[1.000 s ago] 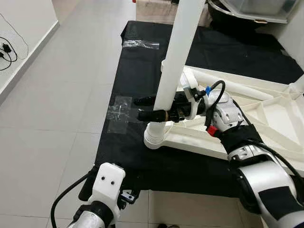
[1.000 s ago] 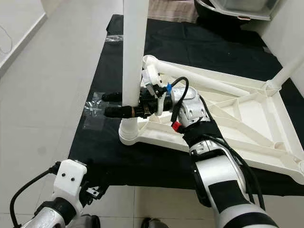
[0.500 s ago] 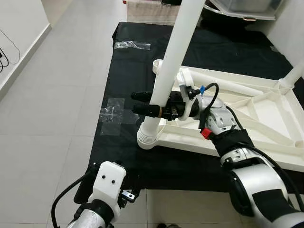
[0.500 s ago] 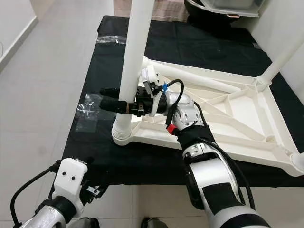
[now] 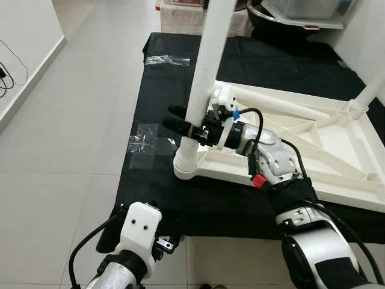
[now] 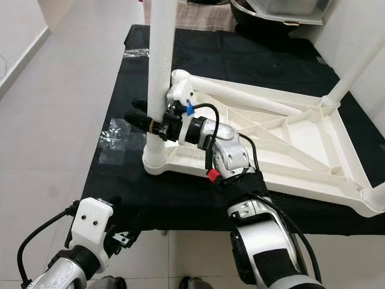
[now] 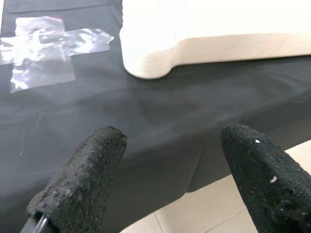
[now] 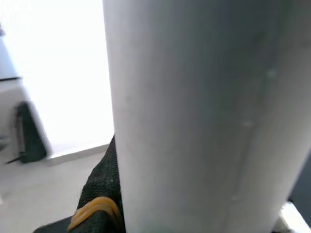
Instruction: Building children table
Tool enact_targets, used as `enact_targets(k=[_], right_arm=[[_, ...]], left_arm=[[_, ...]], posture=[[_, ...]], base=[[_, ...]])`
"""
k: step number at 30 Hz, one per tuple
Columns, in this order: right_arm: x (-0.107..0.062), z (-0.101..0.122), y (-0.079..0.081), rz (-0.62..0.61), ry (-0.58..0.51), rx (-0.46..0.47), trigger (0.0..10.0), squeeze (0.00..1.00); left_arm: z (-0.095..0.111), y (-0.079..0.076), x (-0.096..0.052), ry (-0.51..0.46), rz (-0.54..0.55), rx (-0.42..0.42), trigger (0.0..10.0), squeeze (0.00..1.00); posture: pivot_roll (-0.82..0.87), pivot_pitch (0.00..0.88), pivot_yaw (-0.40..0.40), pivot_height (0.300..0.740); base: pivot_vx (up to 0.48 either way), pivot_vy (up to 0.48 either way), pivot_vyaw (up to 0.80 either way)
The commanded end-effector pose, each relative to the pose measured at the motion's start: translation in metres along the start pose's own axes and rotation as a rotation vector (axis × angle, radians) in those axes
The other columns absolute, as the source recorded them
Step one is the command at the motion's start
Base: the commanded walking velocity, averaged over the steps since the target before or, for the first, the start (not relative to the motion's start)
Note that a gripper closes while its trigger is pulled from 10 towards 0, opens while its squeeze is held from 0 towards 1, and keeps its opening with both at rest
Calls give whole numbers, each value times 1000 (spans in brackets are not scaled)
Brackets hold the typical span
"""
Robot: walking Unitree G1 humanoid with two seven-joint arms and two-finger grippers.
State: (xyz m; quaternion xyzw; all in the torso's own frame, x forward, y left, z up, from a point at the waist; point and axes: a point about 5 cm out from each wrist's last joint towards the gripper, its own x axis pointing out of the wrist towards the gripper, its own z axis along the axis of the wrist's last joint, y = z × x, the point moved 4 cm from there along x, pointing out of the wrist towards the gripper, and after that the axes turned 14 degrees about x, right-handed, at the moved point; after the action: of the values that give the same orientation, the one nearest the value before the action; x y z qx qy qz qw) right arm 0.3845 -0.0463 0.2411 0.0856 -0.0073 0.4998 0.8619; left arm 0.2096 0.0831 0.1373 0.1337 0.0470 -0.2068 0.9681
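My right gripper [image 5: 183,122] holds the white table leg [image 5: 203,78] low down, with one black finger on each side of it, squeezed tight. The leg stands up straight in the round socket [image 5: 187,167] at the near left corner of the upside-down white table top [image 6: 283,150].

I think the leg is a hollow plastic tube. It looks light, hard and stiff, so it should not bend. But it is smooth and round, so it could slip or spin between my fingers. I think low down, near the socket, is the best place to hold it. That way I can push or twist it in without it tipping over. If I held it high up, the long leg might lean and pull on the corner.

The table top looks light too, so it may slide when I push.

My left gripper [image 7: 170,179] hangs low by the edge of the black cloth [image 5: 157,108]. Its two fuzzy black fingers [image 7: 82,179] are spread apart and hold nothing.

The table top lies on the black cloth, spread over a raised table above a grey tile floor [image 5: 66,120]. A bit of clear tape [image 5: 147,141] sticks to the cloth just beside the socket. Another white leg [image 6: 355,63] sticks up at the far right corner. A white wall [image 5: 24,36] runs along my left.
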Motion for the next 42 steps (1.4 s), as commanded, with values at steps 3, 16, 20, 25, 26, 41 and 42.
enact_targets(k=[3,16,20,25,26,41,42], right_arm=[[-14,-35,-26,-269,75,85,10000,0],[-35,-28,-40,-774,-168,188,10000,0],[-42,-24,-39,-911,-233,193,10000,0],[-49,-19,-39,-1171,-234,74,10000,0],[-49,-19,-39,-1171,-234,74,10000,0],[-56,-30,-30,-1577,-294,207,10000,0],[-56,-30,-30,-1577,-294,207,10000,0]], left_arm=[[-7,-1,1,28,3,-5,10000,0],[-6,-1,3,24,2,-11,10000,0],[-7,-1,3,24,2,-11,10000,0],[-7,-2,4,25,2,-11,10000,0],[-7,-2,4,25,2,-11,10000,0],[-10,-4,5,32,-2,-19,10000,0],[-10,-4,5,32,-2,-19,10000,0]], posture=[[138,211,-113,740],[130,210,-114,740],[128,207,-113,740],[133,202,-117,740],[133,202,-117,740],[139,173,-122,740],[139,173,-122,740]], base=[[0,0,0],[0,0,0],[0,0,0],[0,0,0],[0,0,0],[0,0,0],[0,0,0]])
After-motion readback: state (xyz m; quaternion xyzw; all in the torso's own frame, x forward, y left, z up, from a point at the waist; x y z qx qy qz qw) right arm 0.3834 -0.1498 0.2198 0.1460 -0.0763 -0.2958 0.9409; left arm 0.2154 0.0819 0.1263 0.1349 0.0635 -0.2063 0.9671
